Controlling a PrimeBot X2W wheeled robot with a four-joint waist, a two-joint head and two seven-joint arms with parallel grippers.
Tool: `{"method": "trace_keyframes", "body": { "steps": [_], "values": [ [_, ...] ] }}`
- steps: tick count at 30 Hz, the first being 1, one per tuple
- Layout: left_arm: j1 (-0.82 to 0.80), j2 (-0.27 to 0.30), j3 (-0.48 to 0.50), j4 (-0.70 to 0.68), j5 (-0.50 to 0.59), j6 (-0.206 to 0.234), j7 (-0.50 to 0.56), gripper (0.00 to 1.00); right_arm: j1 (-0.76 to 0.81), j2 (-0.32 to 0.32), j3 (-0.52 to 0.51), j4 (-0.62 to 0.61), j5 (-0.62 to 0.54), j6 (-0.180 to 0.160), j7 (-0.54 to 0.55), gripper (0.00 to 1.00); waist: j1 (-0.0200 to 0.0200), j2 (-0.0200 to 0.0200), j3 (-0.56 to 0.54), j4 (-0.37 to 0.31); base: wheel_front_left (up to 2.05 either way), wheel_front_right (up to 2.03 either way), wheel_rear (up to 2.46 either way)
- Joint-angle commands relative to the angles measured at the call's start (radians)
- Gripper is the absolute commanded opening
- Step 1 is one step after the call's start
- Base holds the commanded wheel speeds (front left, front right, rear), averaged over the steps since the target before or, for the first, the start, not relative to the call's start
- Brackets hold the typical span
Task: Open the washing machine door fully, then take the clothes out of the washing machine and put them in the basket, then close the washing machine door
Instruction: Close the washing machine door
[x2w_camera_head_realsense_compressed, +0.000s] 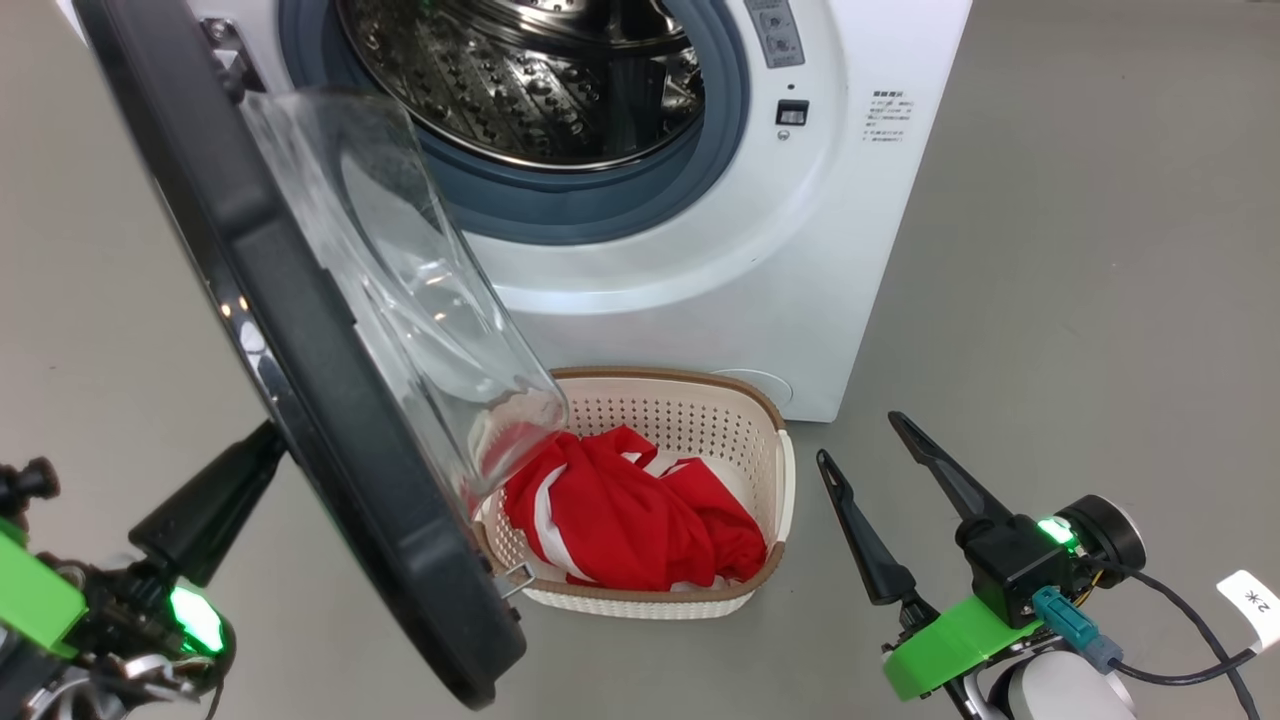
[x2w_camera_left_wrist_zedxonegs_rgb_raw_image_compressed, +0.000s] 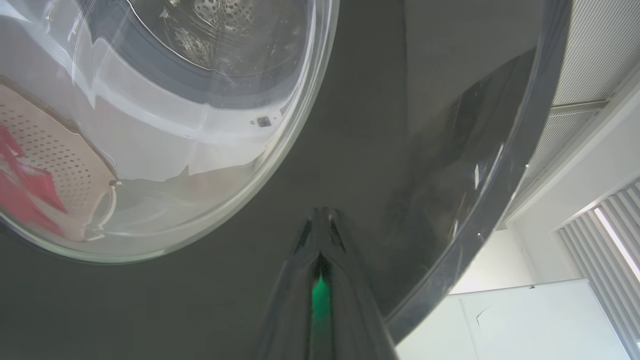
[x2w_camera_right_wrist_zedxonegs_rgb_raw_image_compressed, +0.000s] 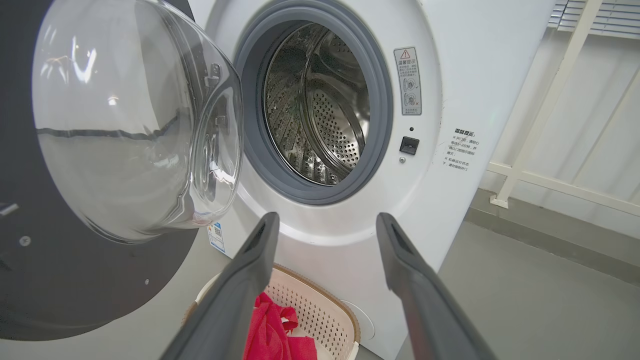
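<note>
Because the soft red and white clothes (x2w_camera_head_realsense_compressed: 620, 520) lay heaped in the small cream plastic basket with holes and a brown rim (x2w_camera_head_realsense_compressed: 700, 425), and the shiny steel drum (x2w_camera_head_realsense_compressed: 530, 80) looked bare as far as one could see, the job left seemed to be shutting the big round washing machine door with its wide black rim (x2w_camera_head_realsense_compressed: 310, 400). It stood swung wide open at the left of the big white washing machine (x2w_camera_head_realsense_compressed: 850, 250). That door would likely feel heavy and stiff, turning only on its metal hinge (x2w_camera_head_realsense_compressed: 228, 55) — so a slow push would do, not a grab. Its glossy black face looked slippery and its bulging clear glass bowl (x2w_camera_head_realsense_compressed: 400, 280) could crack, so the best spot to push was probably the black rim, far from the hinge. The left gripper (x2w_camera_left_wrist_zedxonegs_rgb_raw_image_compressed: 322, 215) was pinched fully shut with nothing in it, its tips seeming to rest on the door's dark outer face. The right gripper (x2w_camera_head_realsense_compressed: 858, 437) was spread wide and held nothing, hovering over the grey floor (x2w_camera_head_realsense_compressed: 1100, 300) just right of the basket. The basket sat just in front of the machine, under the glass bowl — whether the door would swing clear of it, I could not tell.
</note>
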Motion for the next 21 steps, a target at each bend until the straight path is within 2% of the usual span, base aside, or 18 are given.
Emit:
{"method": "trace_keyframes", "body": {
  "steps": [1,3,4,5,7,8,9,12,15,18,21],
  "values": [
    [0.005,0.026,0.021,-0.034,0.003,-0.015,-0.003,0.00,-0.013,0.002,0.024,-0.027,0.005,0.006,-0.006,1.00,0.0000,0.0000,-0.003,-0.002,0.00,0.00,0.00],
    [0.019,0.026,0.024,-0.036,0.016,-0.037,-0.014,0.00,-0.008,0.002,0.021,-0.027,0.004,0.006,-0.006,1.00,0.0000,0.0000,-0.006,-0.001,0.00,0.00,0.00],
    [0.023,0.026,0.029,-0.039,0.023,-0.047,-0.024,0.05,-0.006,0.002,0.020,-0.026,0.004,0.006,-0.006,1.00,0.0000,0.0000,-0.007,0.000,0.00,0.00,0.00],
    [0.027,0.029,0.034,-0.042,0.038,-0.061,-0.039,0.26,-0.005,0.002,0.021,-0.025,0.004,0.006,-0.006,1.00,0.0000,0.0000,-0.008,0.002,0.00,0.00,0.00],
    [0.038,0.037,0.037,-0.045,0.079,-0.091,-0.069,0.56,-0.001,0.002,0.022,-0.024,0.004,0.006,-0.006,1.00,0.0000,0.0000,-0.010,0.005,0.00,0.00,0.00],
    [0.044,0.037,0.036,-0.044,0.092,-0.107,-0.080,0.85,0.000,0.002,0.023,-0.024,0.005,0.006,-0.006,1.00,0.0000,0.0000,-0.011,0.007,0.00,0.00,0.00],
    [0.049,0.037,0.037,-0.043,0.096,-0.119,-0.086,1.00,0.000,0.002,0.024,-0.023,0.006,0.006,-0.006,1.00,0.0000,0.0000,-0.013,0.009,0.00,0.00,0.00],
    [0.073,0.045,0.049,-0.044,0.136,-0.173,-0.122,1.00,0.001,0.002,0.029,-0.022,0.009,0.006,-0.006,1.00,0.0000,0.0000,-0.011,0.014,0.00,0.00,0.00],
    [0.090,0.051,0.071,-0.041,0.221,-0.257,-0.210,1.00,-0.001,0.002,0.030,-0.022,0.008,0.006,-0.006,1.00,0.0000,0.0000,-0.006,0.018,0.00,0.00,0.00],
    [0.112,0.085,0.055,-0.036,0.392,-0.325,-0.326,1.00,-0.004,0.002,0.028,-0.022,0.005,0.006,-0.006,1.00,0.0000,0.0000,0.002,0.024,0.00,0.00,0.00],
    [0.132,0.117,0.004,-0.026,0.591,-0.346,-0.494,1.00,-0.008,0.002,0.025,-0.020,0.002,0.006,-0.006,1.00,0.0000,0.0000,0.008,0.029,0.00,0.00,0.00]
  ]
}}
